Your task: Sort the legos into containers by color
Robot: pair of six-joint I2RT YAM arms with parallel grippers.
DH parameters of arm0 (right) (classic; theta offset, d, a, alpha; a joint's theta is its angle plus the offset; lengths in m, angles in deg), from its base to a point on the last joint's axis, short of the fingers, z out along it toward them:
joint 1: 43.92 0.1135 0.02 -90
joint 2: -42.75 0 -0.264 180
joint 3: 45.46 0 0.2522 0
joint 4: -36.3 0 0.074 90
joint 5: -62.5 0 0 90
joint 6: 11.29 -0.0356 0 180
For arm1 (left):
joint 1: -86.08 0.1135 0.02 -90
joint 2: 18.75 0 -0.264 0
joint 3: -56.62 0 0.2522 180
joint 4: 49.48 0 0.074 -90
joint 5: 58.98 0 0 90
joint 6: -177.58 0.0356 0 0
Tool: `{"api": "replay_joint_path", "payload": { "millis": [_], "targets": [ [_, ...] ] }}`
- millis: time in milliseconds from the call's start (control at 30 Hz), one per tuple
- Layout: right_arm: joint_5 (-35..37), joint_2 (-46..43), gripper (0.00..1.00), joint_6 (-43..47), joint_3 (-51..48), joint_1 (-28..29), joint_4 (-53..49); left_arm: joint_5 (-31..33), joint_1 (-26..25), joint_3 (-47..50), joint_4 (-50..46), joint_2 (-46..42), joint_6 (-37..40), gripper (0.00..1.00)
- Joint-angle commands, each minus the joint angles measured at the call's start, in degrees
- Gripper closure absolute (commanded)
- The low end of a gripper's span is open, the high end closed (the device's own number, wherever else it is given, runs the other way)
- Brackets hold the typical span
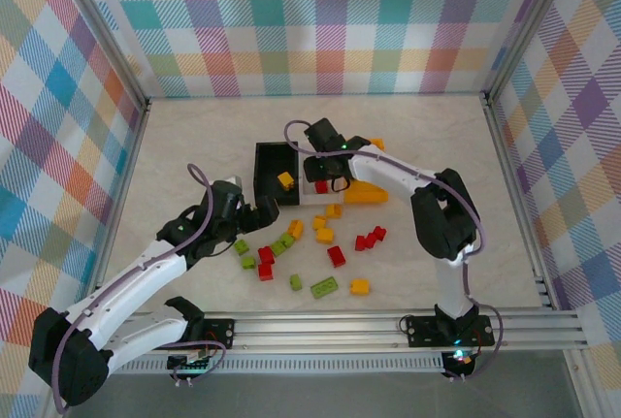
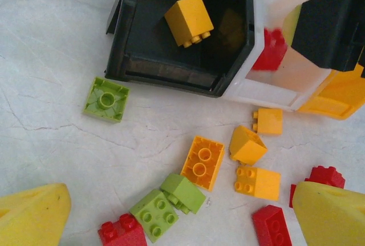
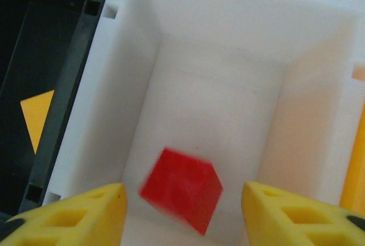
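My right gripper [image 3: 182, 200] hangs open over the white container [image 3: 228, 86]. Below its yellow fingers [image 3: 91, 214], a blurred red lego [image 3: 181, 189] is loose inside that bin, touching neither finger. The black container [image 1: 260, 171] to the left holds one yellow lego [image 1: 285, 181]. To the right is the orange container [image 1: 367, 192]. My left gripper [image 2: 179, 200] is open above the loose pile, over two green legos [image 2: 165, 206] and an upturned orange lego [image 2: 202, 162]. More red legos [image 1: 337, 255], yellow ones [image 1: 324, 235] and green ones [image 1: 324, 288] lie scattered on the table.
A single green lego [image 2: 106, 99] lies upside down just in front of the black container [image 2: 171, 77]. The plaid walls [image 1: 58, 146] close in the pale table on three sides. A metal rail [image 1: 340, 326] runs along the near edge.
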Motion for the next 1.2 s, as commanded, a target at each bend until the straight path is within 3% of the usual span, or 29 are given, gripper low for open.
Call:
{"api": "replay_joint_path", "payload": {
  "millis": [0,300,533,767,1167],
  "targets": [
    [-0.21,-2.20,0.37,-0.13,1.57,0.16,-0.61,-0.32,0.04,-0.34,-2.35,-0.54,0.66,0.00],
    [-5.36,-14.63,0.32,-1.31,-10.25,1.28,-0.16,-2.27,0.04,-2.51,-2.89,1.90,1.64,0.00],
    [-7.28,-23.31,0.27,-3.52,-28.31,8.24,-0.45,-2.52,0.04,-1.48,-1.74,1.54,1.10,0.00],
    [-1.63,-23.14,0.29,-7.71,-36.29,15.85,1.82,-2.83,0.10,-0.09,-0.45,1.73,0.13,0.00],
    [0.85,-17.69,0.43,-8.71,-38.28,18.04,3.72,-2.57,0.10,0.07,-0.66,1.50,0.19,0.00]
  ]
}}
